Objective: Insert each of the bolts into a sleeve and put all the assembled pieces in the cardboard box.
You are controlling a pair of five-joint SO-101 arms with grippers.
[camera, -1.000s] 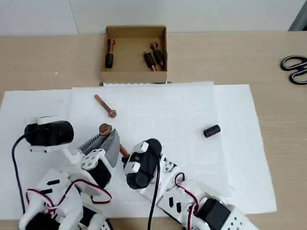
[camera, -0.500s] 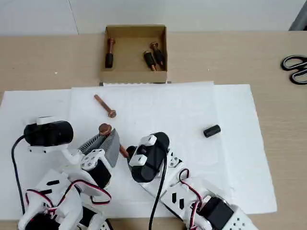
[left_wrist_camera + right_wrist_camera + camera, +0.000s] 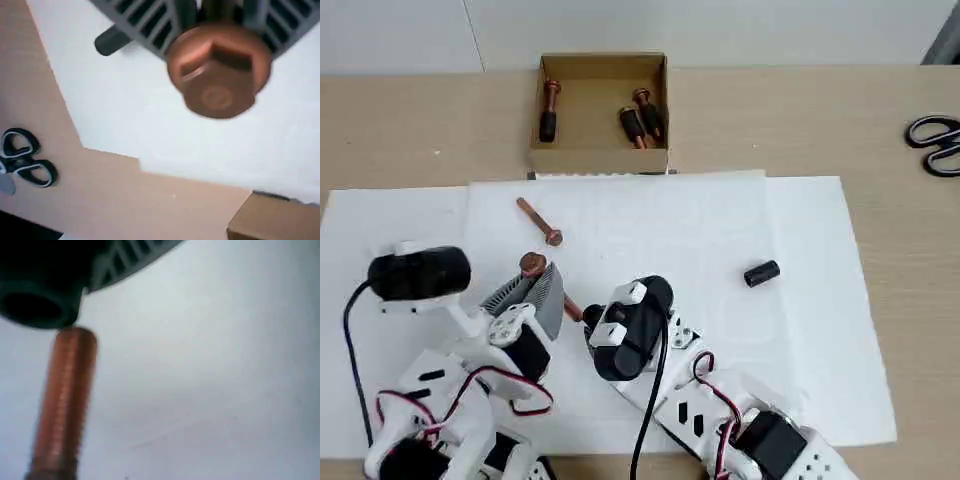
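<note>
Left wrist view first, Ben: what is the left gripper (image 3: 215, 15) doing?

Ben: It is pinching the held bolt (image 3: 217, 70) just under the hex head, jaws pressed against the shank, so the threaded end is pointing across at the other arm.

Mia: And the right gripper (image 3: 590, 321)?

Ben: It is clamping the held sleeve (image 3: 35, 305), as far as I am judging from its wrist view. The sleeve's open mouth is facing the bolt's tip, which is sitting at the rim, just off the bore and not yet inside. I am reading this as lining up for insertion, with both parts raised over the white paper (image 3: 820, 330) so they can slide together.

Mia: What is lying farther out?

Ben: A loose bolt (image 3: 538, 221) is lying on the paper near the left gripper, and a loose sleeve (image 3: 761, 273) is lying well apart, over on the right arm's side.

Mia: And the cardboard box (image 3: 600, 158)?

Ben: It is sitting on the surface (image 3: 420, 120) just beyond the paper's far edge, holding three assembled pieces (image 3: 632, 126): one alone on one side, two lying close together on the other.
</note>
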